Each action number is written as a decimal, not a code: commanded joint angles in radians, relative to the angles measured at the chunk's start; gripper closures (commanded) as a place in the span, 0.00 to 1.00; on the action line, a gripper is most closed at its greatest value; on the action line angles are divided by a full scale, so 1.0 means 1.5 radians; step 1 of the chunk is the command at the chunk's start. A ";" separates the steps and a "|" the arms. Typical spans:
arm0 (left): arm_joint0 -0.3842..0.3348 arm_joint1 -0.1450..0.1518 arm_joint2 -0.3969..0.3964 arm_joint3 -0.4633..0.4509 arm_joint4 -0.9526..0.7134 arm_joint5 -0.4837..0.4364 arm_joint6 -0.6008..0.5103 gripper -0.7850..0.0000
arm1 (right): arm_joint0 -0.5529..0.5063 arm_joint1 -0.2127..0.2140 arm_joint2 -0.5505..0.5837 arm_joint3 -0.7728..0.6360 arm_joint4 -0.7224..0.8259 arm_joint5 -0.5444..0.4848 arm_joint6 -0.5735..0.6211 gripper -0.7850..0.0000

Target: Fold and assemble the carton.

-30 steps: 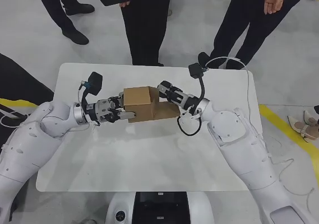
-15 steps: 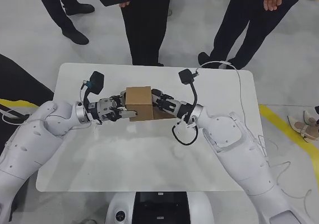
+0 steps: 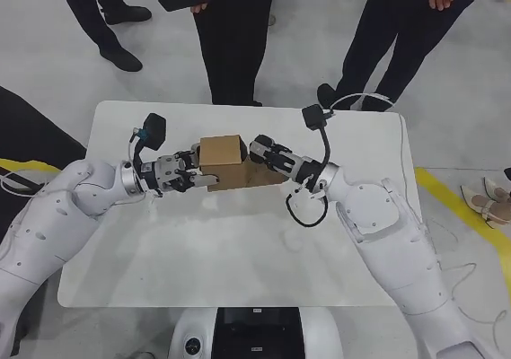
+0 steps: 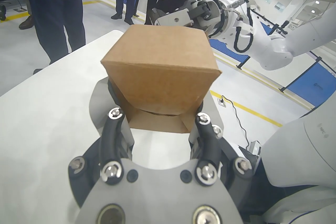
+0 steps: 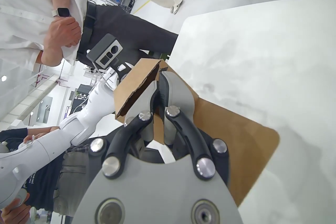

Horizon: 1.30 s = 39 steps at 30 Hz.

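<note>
A brown cardboard carton (image 3: pixel 222 151) is held up as a partly formed box above the far middle of the white table (image 3: pixel 237 260). One large flap (image 3: pixel 264 178) sticks out flat toward the right arm. My left gripper (image 3: pixel 189 171) holds the carton's closed end, a finger on each side wall (image 4: pixel 155 93). My right gripper (image 3: pixel 260 149) is at the opposite side. Its fingers are nearly together, with the flat flap (image 5: pixel 231 130) beneath. In the left wrist view the right gripper (image 4: pixel 181 19) shows behind the carton (image 4: pixel 160 70).
Several people stand just beyond the table's far edge (image 3: pixel 233 54). The near half of the table lies bare in front of the arms. Yellow floor lines (image 3: pixel 497 242) run past the table's right side.
The right arm swung in against the carton half a second ago and has drawn back a little to the right. The left gripper and the carton have barely shifted.
</note>
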 commanded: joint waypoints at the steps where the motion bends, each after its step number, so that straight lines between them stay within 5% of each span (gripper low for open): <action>1: -0.001 0.001 0.000 0.003 0.017 0.000 0.019 0.47 | -0.007 0.002 0.011 -0.007 0.003 0.011 -0.006 1.00; 8: 0.006 0.008 -0.015 0.010 0.136 0.000 0.131 0.45 | -0.045 0.004 0.053 -0.043 0.083 0.093 -0.024 1.00; 14: 0.025 0.018 -0.028 0.003 0.257 0.000 0.248 0.42 | -0.083 0.003 0.103 -0.056 0.248 0.191 -0.033 1.00; 21: 0.041 0.036 -0.022 -0.016 0.344 0.000 0.339 0.42 | -0.097 0.016 0.127 -0.046 0.223 0.282 0.022 1.00; 29: 0.035 0.053 -0.002 -0.027 0.379 0.000 0.419 0.45 | -0.093 0.023 0.124 -0.026 0.198 0.285 0.070 1.00; 39: 0.035 0.053 0.000 -0.027 0.379 0.000 0.422 0.59 | -0.093 0.023 0.124 -0.026 0.198 0.285 0.070 1.00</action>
